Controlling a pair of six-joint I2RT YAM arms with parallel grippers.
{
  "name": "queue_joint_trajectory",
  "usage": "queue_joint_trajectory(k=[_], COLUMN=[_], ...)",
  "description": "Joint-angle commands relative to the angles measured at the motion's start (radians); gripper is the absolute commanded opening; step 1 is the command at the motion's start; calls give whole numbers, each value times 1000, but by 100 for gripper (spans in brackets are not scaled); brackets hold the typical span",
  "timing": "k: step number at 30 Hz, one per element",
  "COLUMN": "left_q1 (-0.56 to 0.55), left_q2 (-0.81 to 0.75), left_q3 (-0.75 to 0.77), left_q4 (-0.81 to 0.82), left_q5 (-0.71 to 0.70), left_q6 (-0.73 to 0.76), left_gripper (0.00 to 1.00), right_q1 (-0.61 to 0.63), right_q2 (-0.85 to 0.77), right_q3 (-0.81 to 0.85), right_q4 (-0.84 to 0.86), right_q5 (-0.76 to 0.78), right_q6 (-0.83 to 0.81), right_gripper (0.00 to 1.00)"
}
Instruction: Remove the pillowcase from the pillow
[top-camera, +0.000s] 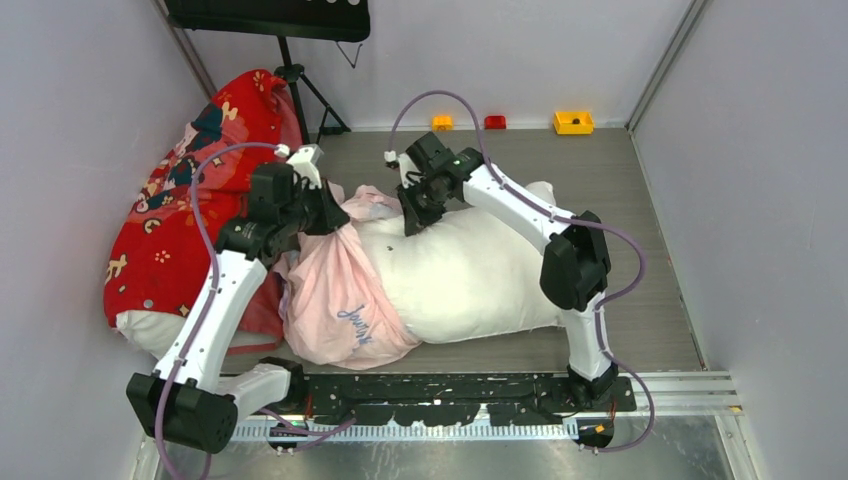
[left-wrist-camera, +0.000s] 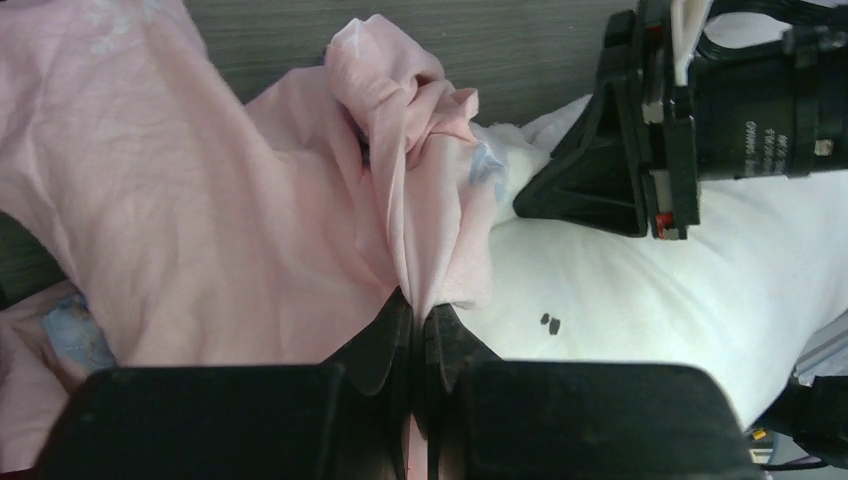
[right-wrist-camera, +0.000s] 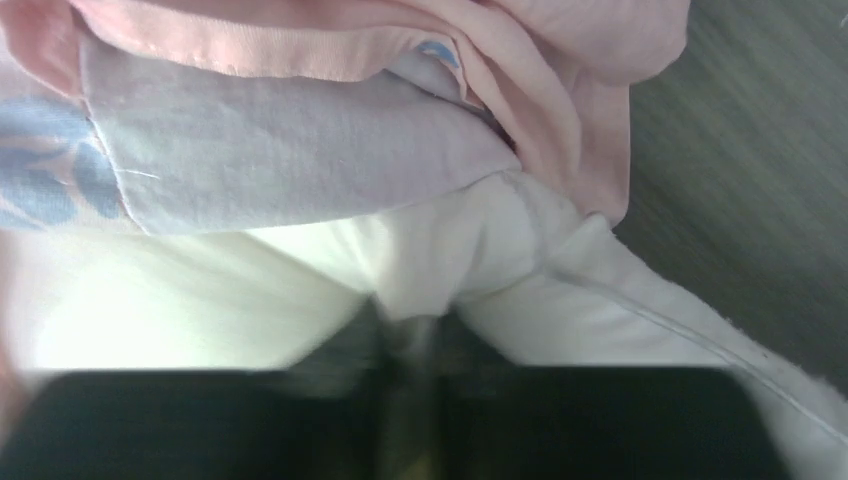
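Observation:
The pale pink pillowcase (top-camera: 335, 290) with blue lettering is bunched over the left end of the plain white pillow (top-camera: 470, 270), which lies across the middle of the table. My left gripper (top-camera: 330, 215) is shut on a gathered fold of the pillowcase (left-wrist-camera: 400, 200), seen pinched between its jaws (left-wrist-camera: 418, 310). My right gripper (top-camera: 415, 215) is shut on a pinch of the white pillow (right-wrist-camera: 440, 270) close to the pillowcase's edge (right-wrist-camera: 300, 150); its jaws are blurred. The right gripper also shows in the left wrist view (left-wrist-camera: 650, 130), above the pillow (left-wrist-camera: 680, 270).
A second pillow in a red cartoon-patterned case (top-camera: 190, 210) leans at the left wall. A tripod (top-camera: 300, 90) stands at the back left. Small orange, red and yellow blocks (top-camera: 573, 122) lie at the far edge. Grey walls close both sides.

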Motion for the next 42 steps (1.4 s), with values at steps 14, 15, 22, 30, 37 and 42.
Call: queue_joint_trajectory(k=[14, 15, 22, 30, 37, 42], left_q1=[33, 39, 64, 66, 104, 116], left_q2=[64, 63, 73, 76, 89, 61], left_q3=[21, 15, -20, -28, -31, -36], left_q4=[-84, -84, -71, -85, -117, -66], left_q5=[-262, -286, -274, -316, -364, -197], left_q6=[-7, -10, -30, -24, -30, -44], left_gripper=[0, 0, 0, 0, 0, 4], right_q1=[-3, -11, -150, -207, -207, -209], right_q2=[-652, -703, -1014, -1163, -1244, -1273], right_q3=[-492, -527, -674, -722, -730, -732], right_q4=[253, 275, 388, 384, 384, 383], right_q5=[450, 454, 449, 535, 781, 622], right_q6=[-31, -24, 48, 94, 119, 105], right_gripper=[0, 0, 0, 0, 0, 0])
